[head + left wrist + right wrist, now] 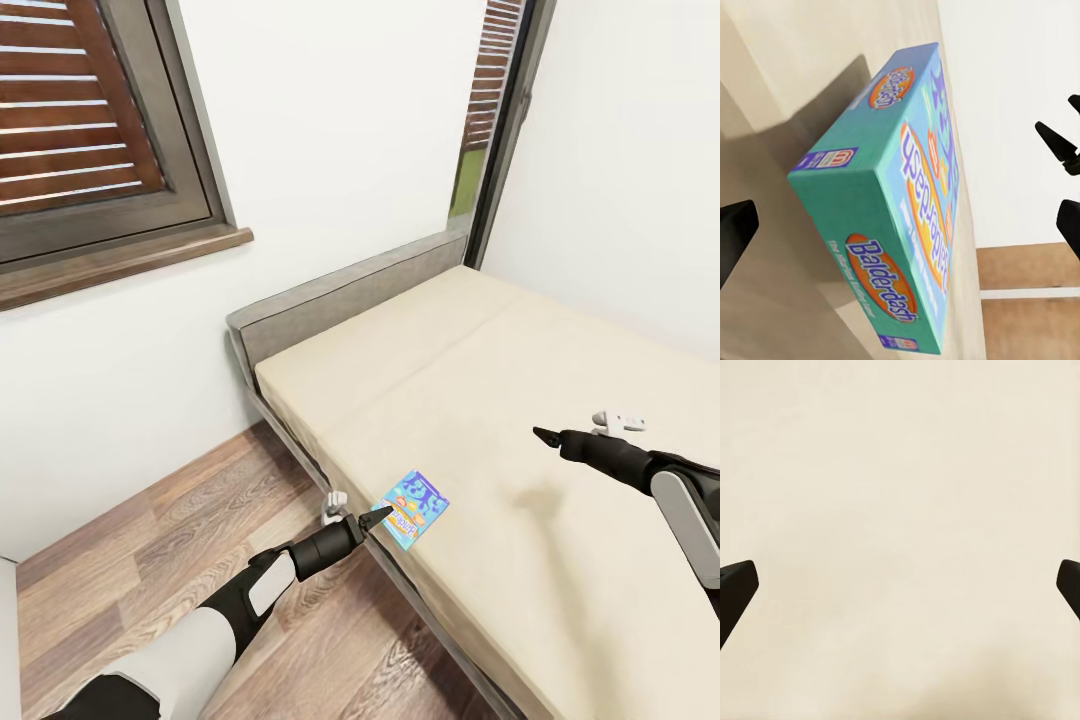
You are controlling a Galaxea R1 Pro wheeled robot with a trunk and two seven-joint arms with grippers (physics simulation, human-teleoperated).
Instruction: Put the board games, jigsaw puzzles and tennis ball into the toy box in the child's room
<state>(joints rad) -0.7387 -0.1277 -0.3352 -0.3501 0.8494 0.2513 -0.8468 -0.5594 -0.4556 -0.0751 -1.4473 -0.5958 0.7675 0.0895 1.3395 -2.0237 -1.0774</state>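
Before my right gripper (900, 585) lies the plain beige mattress of the bed (900, 472). My two dark fingertips (736, 581) stand far apart at the opposite edges, with nothing between them. A faint shadow lies on the mattress.

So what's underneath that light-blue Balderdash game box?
The light-blue cartoon game box lies flat on the beige mattress near its edge; the patch directly beneath it is covered.
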